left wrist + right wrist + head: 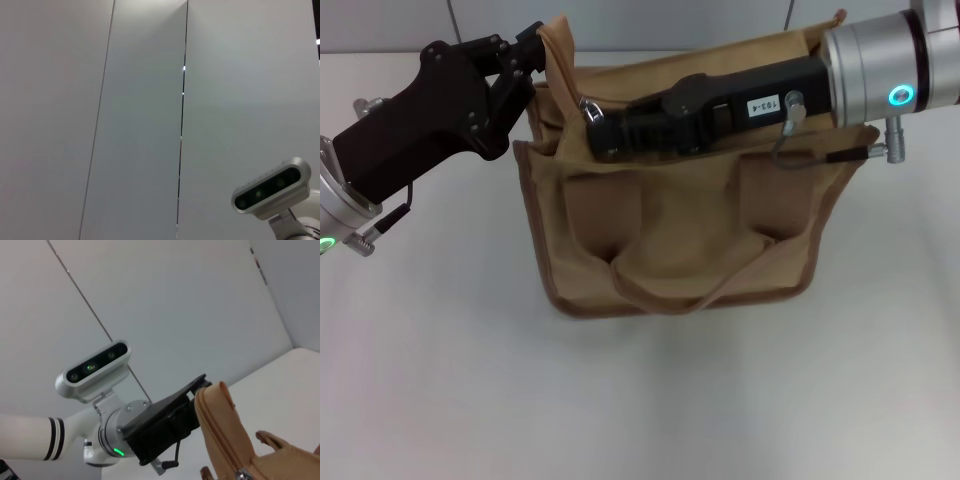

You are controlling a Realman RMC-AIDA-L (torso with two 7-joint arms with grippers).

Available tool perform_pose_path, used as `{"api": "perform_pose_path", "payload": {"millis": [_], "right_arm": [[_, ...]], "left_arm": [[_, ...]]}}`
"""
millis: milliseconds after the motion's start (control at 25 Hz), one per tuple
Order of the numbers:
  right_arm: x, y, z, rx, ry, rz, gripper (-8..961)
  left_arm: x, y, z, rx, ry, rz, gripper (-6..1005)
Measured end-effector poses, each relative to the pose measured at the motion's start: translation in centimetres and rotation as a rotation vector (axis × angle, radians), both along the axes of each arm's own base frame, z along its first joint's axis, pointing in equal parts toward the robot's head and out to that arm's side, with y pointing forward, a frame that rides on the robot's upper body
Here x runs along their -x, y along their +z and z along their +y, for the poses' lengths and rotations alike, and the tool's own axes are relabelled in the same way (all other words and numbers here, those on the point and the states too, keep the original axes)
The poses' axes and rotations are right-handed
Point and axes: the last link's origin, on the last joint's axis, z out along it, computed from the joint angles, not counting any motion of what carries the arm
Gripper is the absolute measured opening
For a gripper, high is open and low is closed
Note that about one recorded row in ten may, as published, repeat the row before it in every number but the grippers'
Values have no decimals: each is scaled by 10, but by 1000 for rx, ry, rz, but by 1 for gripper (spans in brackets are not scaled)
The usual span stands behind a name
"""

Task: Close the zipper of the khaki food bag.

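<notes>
The khaki food bag (pixel 670 215) stands on the white table, straps and handle facing me. My left gripper (pixel 532 52) is shut on the bag's raised left end flap; the right wrist view shows this grip (pixel 202 392) on the flap (pixel 220 410). My right gripper (pixel 597 118) lies across the bag's top, reaching left, with its fingers closing at the silver slider and pull tab (pixel 589 105) near the left end. The tan zipper track (pixel 222 440) runs down the flap to the slider (pixel 243 473). The rest of the track is hidden under my right arm.
White table (pixel 650 400) stretches around the bag. Grey wall panels (pixel 145 120) stand behind. The left wrist view shows only the wall and my right wrist camera (pixel 270 192).
</notes>
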Motion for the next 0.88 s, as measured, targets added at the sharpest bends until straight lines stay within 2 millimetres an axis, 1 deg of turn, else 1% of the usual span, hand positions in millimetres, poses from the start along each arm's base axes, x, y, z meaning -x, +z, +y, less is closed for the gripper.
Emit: {"api": "perform_pose_path", "payload": {"millis": [160,600,680,880], "right_arm": [[0,-2,-1,6,1,-8,176],[-5,3,-1,-19,-7,0,136],[-6,4,-1,-21,-8,-1,79],[-8,7,1,-39,-19,-5,43]], "left_arm": [[0,0,0,1,0,-1,20],[0,0,-1,2,-5,-5,19],[0,0,-1,2,-5,-5,19],[-1,0,-1,1,-4,-8,19]]}}
